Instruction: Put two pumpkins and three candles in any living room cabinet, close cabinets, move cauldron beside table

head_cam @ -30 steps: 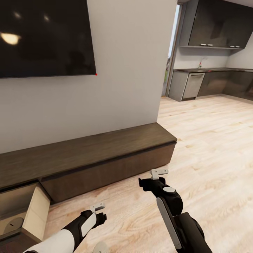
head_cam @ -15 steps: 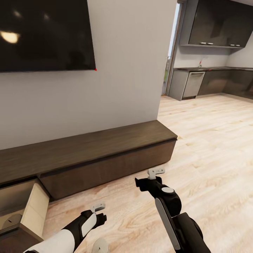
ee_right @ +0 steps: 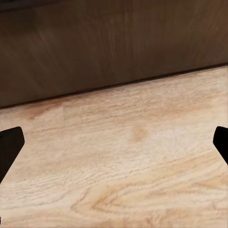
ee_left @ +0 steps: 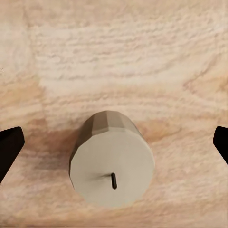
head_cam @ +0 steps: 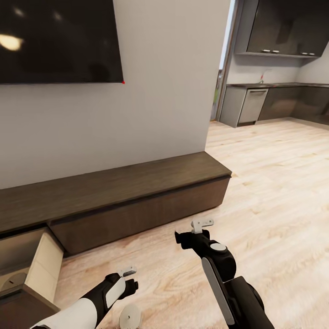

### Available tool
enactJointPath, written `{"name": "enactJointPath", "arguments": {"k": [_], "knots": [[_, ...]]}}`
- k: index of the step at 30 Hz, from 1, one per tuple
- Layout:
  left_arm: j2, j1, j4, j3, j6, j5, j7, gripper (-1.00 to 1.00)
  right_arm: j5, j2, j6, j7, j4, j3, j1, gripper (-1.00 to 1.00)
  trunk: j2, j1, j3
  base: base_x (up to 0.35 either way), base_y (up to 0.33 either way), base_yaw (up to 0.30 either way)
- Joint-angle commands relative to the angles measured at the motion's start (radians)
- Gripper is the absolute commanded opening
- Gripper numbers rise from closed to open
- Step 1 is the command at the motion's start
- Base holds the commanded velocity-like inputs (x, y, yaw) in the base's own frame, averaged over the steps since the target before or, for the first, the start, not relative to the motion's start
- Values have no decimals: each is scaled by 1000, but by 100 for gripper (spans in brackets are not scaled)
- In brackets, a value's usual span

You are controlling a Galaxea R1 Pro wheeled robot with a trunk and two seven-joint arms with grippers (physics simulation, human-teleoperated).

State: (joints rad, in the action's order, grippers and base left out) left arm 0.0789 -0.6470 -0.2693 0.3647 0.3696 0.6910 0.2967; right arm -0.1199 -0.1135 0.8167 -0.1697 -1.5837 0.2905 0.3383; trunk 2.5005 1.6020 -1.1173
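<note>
The robot stands before the long dark-brown cabinet (head_cam: 137, 196) that runs along the grey wall (head_cam: 164, 91) under a black screen (head_cam: 59, 41). At 8 o'clock in the head view one drawer (head_cam: 32, 269) of the cabinet is pulled out, and a candle (head_cam: 16, 282) lies inside its pale wood interior. A second candle (ee_left: 112, 160) stands upright on the wooden floor (head_cam: 274, 183), at 6 o'clock in the head view. The left gripper (ee_left: 114, 142) hangs directly above this candle; its fingers are spread wide, one at each side, and they hold nothing. The right gripper (ee_right: 114, 142) is at 5 o'clock, also wide open and empty, pointing at the floor just before the cabinet front. A kitchen (head_cam: 274, 87) is at 2 o'clock
</note>
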Motion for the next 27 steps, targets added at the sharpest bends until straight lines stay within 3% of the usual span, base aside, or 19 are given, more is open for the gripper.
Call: {"name": "enactJointPath", "arguments": {"k": [1,9,14,27], "knots": [[0,0,-2,8,4,11,11,100,-11,0,3,-10,-1,1,1,100,1,0,-5,0,0,0],[1,0,-2,5,38,13,24,100,-11,1,4,-10,-1,1,1,100,3,4,-36,0,0,0],[4,0,-3,7,42,34,28,100,-11,0,6,-10,0,1,1,100,4,6,-55,0,0,0],[9,0,-11,13,-24,31,22,100,-11,0,7,-10,0,1,1,100,7,12,-105,0,0,0]]}}
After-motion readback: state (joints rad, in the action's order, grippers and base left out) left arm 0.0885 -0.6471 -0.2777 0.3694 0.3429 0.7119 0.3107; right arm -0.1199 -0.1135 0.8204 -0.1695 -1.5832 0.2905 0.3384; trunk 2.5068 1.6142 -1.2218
